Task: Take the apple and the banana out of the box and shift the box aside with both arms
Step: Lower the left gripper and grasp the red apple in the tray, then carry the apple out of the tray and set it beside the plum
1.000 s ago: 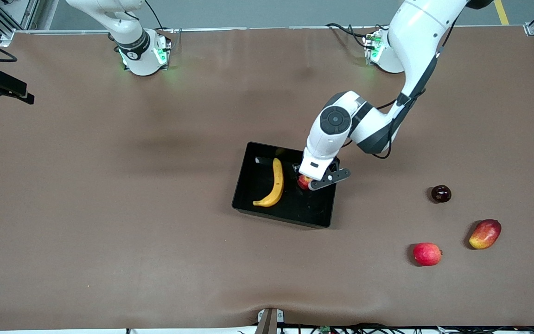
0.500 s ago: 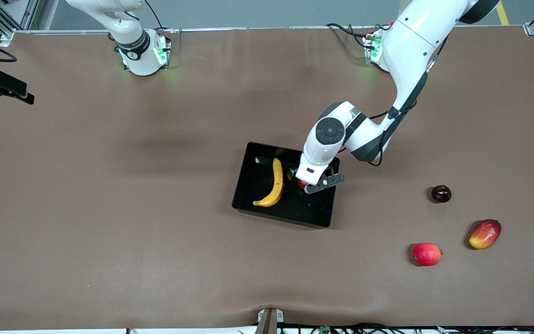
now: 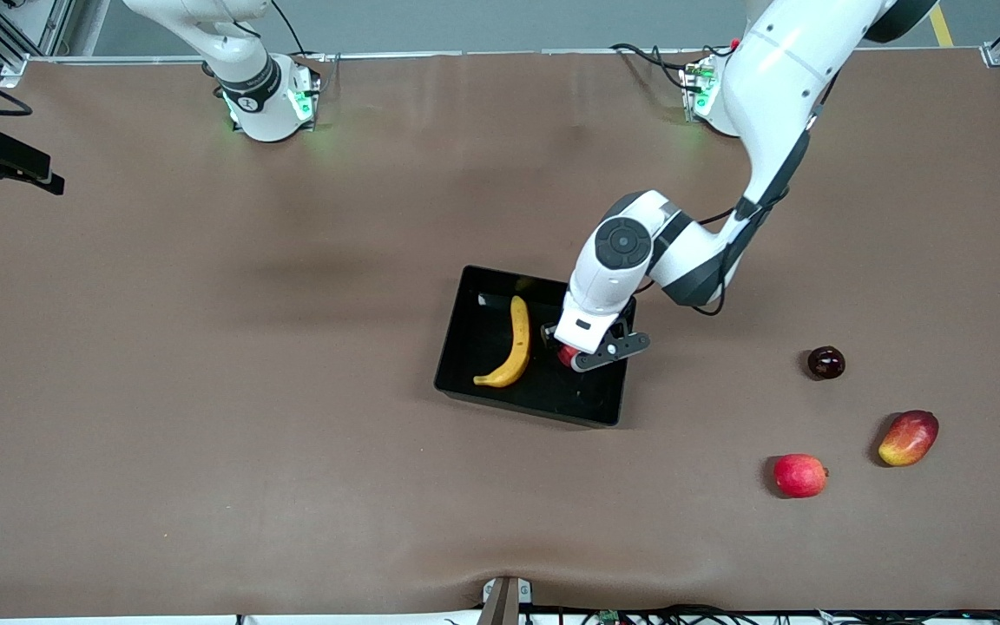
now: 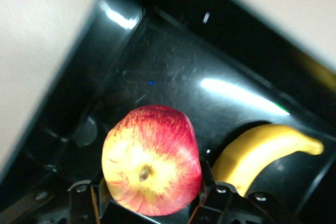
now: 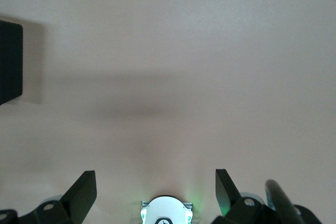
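Note:
The black box [image 3: 463,347] lies mid-table with the yellow banana [image 3: 517,343] in it. My left gripper [image 3: 581,351] is down inside the box beside the banana, at the box's end toward the left arm. It is shut on the red apple with yellow streaks [image 3: 566,355]. In the left wrist view the apple [image 4: 152,166] sits between my fingers [image 4: 210,192], low over the box floor [image 4: 173,77], with the banana [image 4: 262,150] beside it. My right gripper [image 5: 156,182] is open and empty, held high over bare table by its base [image 5: 165,211]; a box corner [image 5: 10,61] shows there.
Three other fruits lie toward the left arm's end: a dark red round one [image 3: 825,362] level with the box and, nearer the front camera, a red-yellow mango [image 3: 908,437] and a red apple-like one [image 3: 800,475]. My black right gripper [image 3: 5,163] sticks in at the right arm's end.
My left gripper has sunk a little deeper into the box with the apple and shifted slightly toward the front camera. The right arm has not moved.

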Motion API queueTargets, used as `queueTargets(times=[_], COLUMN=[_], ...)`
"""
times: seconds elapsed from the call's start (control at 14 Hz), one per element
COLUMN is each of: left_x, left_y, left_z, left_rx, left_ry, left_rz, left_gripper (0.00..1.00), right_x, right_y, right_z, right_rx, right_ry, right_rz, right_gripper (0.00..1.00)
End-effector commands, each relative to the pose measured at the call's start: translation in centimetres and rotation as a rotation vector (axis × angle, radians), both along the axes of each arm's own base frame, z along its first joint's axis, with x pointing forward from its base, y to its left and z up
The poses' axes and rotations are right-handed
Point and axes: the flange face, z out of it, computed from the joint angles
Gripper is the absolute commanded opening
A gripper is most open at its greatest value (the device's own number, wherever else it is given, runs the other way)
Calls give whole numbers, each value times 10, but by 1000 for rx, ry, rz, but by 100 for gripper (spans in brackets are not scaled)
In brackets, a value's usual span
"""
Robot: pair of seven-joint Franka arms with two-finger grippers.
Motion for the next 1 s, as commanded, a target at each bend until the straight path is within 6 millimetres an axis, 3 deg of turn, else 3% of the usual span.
queueTargets(times=[0.0,0.07,0.21,0.36,0.64,0.93], left_x=[3,5,24,40,77,99], left_y=[10,15,57,97,199,291], left_z=[85,105,131,134,89,35], left_rx=[64,77,107,123,159,151], left_ry=[-54,-58,-49,-29,55,129], left_rz=[-24,-44,-78,-142,-281,-365], left_gripper=[0,0,0,0,0,0], right_x=[-10,-10,-10,-10,-10,-9], right_y=[-1,-1,-1,-1,-1,-1], right_z=[4,3,3,4,4,4], right_rx=[-4,-4,-4,-4,-4,-4], right_ry=[-3,0,3,1,1,0], right_rz=[-8,-8,-8,-8,-8,-6], right_gripper=[100,100,100,100,100,100])
